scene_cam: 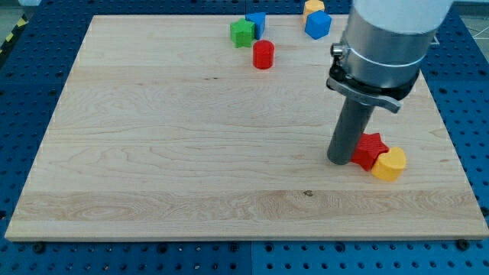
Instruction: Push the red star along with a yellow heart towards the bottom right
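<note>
The red star [370, 150] lies at the view's right, low on the wooden board [153, 153]. The yellow heart [390, 163] touches the star on its lower right side. My tip [340, 161] stands on the board right against the star's left side, so tip, star and heart form a line running toward the view's bottom right. The rod rises from there into the grey arm body [386, 38], which hides part of the board's upper right.
At the view's top, a green block [242, 33] touches a blue block [257, 21], with a red cylinder [263, 54] just below them. A blue block [318, 24] and an orange block [313, 7] sit to their right. The board's right edge is close to the heart.
</note>
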Tool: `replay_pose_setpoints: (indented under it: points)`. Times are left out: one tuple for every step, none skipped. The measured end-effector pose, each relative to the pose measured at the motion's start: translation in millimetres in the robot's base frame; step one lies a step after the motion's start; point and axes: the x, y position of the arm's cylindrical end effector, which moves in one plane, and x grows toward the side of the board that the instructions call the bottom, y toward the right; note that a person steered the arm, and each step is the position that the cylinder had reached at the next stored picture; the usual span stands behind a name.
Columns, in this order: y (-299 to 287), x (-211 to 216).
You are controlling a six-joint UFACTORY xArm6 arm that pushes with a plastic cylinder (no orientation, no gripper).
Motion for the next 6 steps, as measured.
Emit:
replay_pose_setpoints:
  points:
    - [1.7,-8.4]
    - [1.7,-26.5]
    - [9.1,-35.1]
    - [35.8,-31.7]
    - [56.4,-27.8]
    - [64.2,-27.8]
